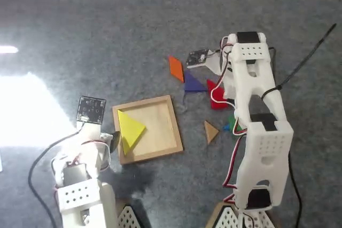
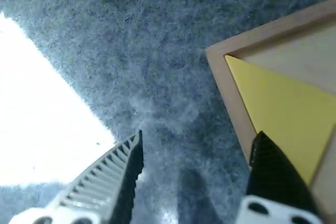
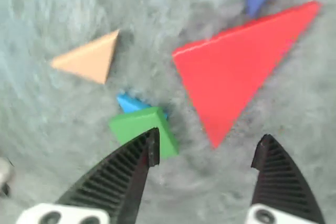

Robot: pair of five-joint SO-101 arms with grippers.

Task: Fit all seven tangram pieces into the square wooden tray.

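1. The left gripper (image 2: 198, 136) is wide open and holds nothing. It hangs over the grey mat (image 1: 80, 41), just beside the left edge of the tray (image 1: 143, 102).
2. The yellow triangle (image 1: 130, 128) lies flat in the left part of the tray, against the frame.
3. Right of the tray, on the mat, lie an orange piece (image 1: 176, 68), a dark blue triangle (image 1: 192, 83), a tan triangle (image 1: 210, 131), a red triangle (image 3: 236, 66) and a green piece (image 3: 142, 127). The green piece touches a light blue piece (image 3: 127, 102), perhaps partly over it.
4. The right gripper (image 3: 209, 136) is also wide open and empty, above the mat between the green piece and the red triangle.
5. The pieces look thin, light, stiff and smooth. I think it is best to hold two opposite edges near the middle, low at the mat; otherwise a piece may slip or turn.
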